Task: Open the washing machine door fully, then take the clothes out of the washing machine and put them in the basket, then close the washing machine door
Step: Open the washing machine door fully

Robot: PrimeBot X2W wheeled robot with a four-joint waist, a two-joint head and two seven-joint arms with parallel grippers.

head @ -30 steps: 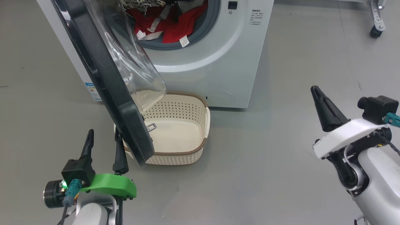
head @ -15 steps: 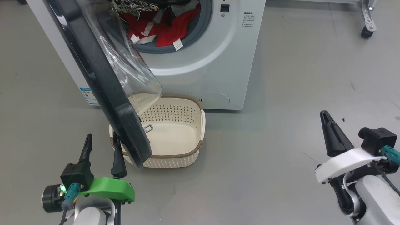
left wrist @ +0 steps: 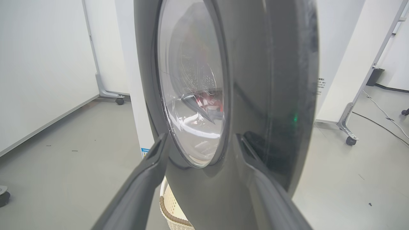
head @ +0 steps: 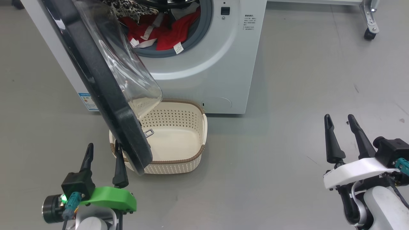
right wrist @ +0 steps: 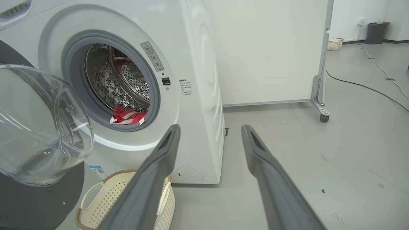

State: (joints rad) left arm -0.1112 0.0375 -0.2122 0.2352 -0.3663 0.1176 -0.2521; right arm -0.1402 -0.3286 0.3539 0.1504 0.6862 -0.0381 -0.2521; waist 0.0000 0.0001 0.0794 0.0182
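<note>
The right claw (head: 338, 117) had just opened. A moment before, its two fingers were pressed together. Now they stood apart with nothing between them. It hung over the bare floor (head: 271, 166), well away from everything else.

The left claw (head: 104, 145) was wide apart too, the same as before, and it held nothing. The door (head: 105, 95) stood right in front of it, with its black edge just beside that claw's right finger. The door was swung out, but it did not look all the way open.

Just past the door, ahead of the left claw, sat the basket (head: 172, 167), with nothing in it. Behind the basket stood the washing machine (head: 217, 64), far ahead and to the left of the right claw. The clothes (head: 169, 36) lay at the front of its drum (right wrist: 131, 80).

I think the right claw had got ready to grab the clothes. The door may need one more push first.
</note>
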